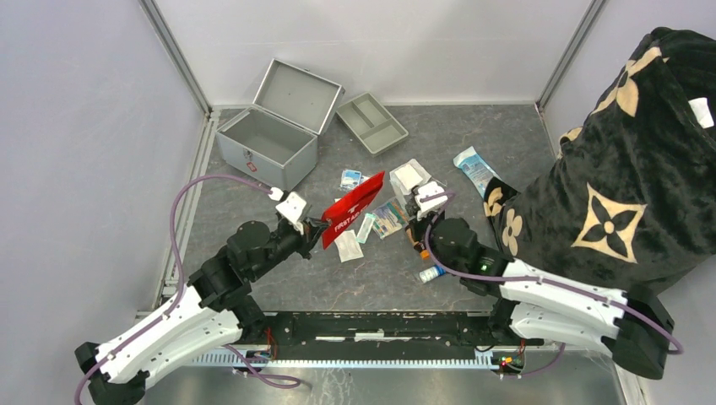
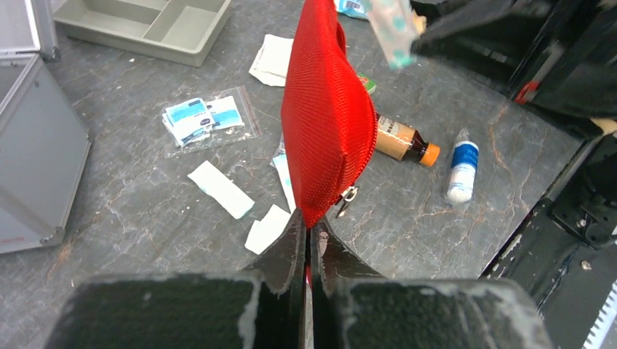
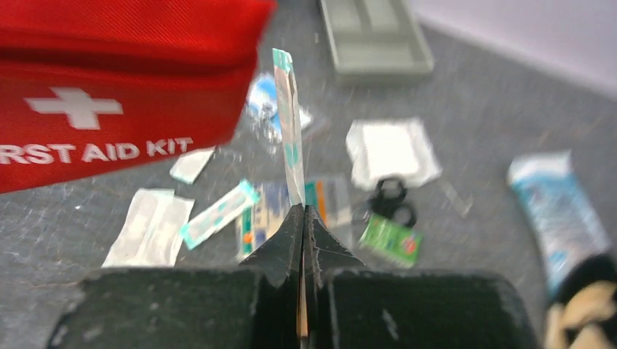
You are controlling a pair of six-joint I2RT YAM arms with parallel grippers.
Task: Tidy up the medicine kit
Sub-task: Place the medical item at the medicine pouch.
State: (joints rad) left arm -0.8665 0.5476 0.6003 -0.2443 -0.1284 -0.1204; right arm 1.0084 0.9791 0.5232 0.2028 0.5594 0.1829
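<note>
The medicine kit point(image 1: 268, 142) is a silver-grey metal case at the back left, lid raised and inside bare; its wall point(image 2: 35, 149) shows in the left wrist view. My left gripper point(image 2: 309, 222) is shut on the bottom corner of a red first-aid pouch point(image 2: 327, 116), which hangs above the table point(image 1: 353, 207). To the right of the pouch, my right gripper point(image 3: 303, 209) is shut on a thin white-and-teal plaster strip point(image 3: 291, 138), held edge-on. The strip's tip point(image 2: 393, 33) appears blurred beside the pouch.
A shallow grey divided tray point(image 1: 371, 122) lies right of the case. Loose packets, a gauze pack point(image 3: 393, 149), black scissors point(image 3: 393, 198), a brown bottle point(image 2: 404, 142) and a white bottle point(image 2: 461, 171) litter the table's middle. A black patterned blanket point(image 1: 616, 169) fills the right side.
</note>
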